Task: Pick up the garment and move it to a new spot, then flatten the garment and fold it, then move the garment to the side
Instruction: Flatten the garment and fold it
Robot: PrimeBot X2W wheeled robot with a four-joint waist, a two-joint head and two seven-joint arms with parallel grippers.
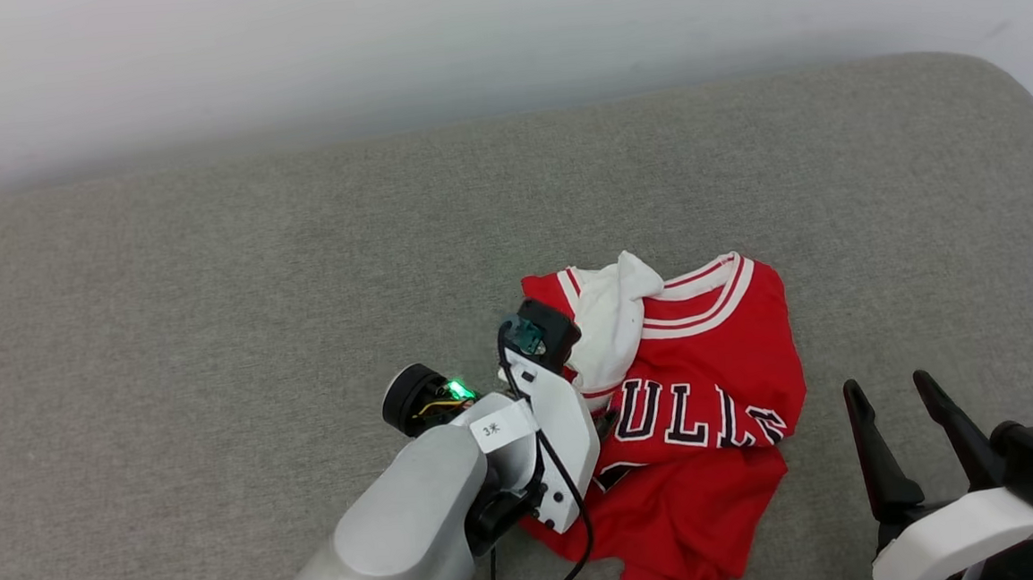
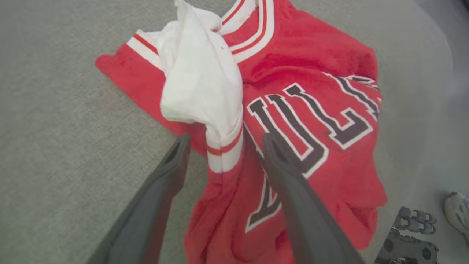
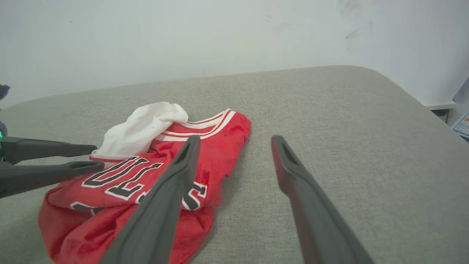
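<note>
- Closest to the head cam is my left forearm (image 1: 406, 530), silver, reaching in from the bottom and covering the near-left edge of the garment (image 1: 709, 359).
- That garment is a red jersey, lying crumpled on the grey cushion (image 1: 215, 344), right of centre and toward the near edge. Its white sleeve (image 1: 612, 315) is bunched up on top by the striped collar.
- Head cam hides my left end effector behind the wrist, but the left wrist cam has it covered: left end effector (image 2: 225, 141) is spread open, one finger on each side of the sleeve's striped cuff (image 2: 224, 152). Nothing is pinched. Can't tell if the tips touch the cloth.
- Same view gives the black lettering (image 2: 311, 124) up close, plus a pale shoe (image 2: 456, 211) down past the cushion's edge, which the other cams don't catch.
- Right end effector (image 1: 888, 386) is wide open too, holding nothing, parked near the jersey's right side but clear of it.
- Right wrist cam looks across the jersey from the side, catches my left fingers side-on at the sleeve, and shows the white wall (image 3: 220, 36) behind the cushion.
</note>
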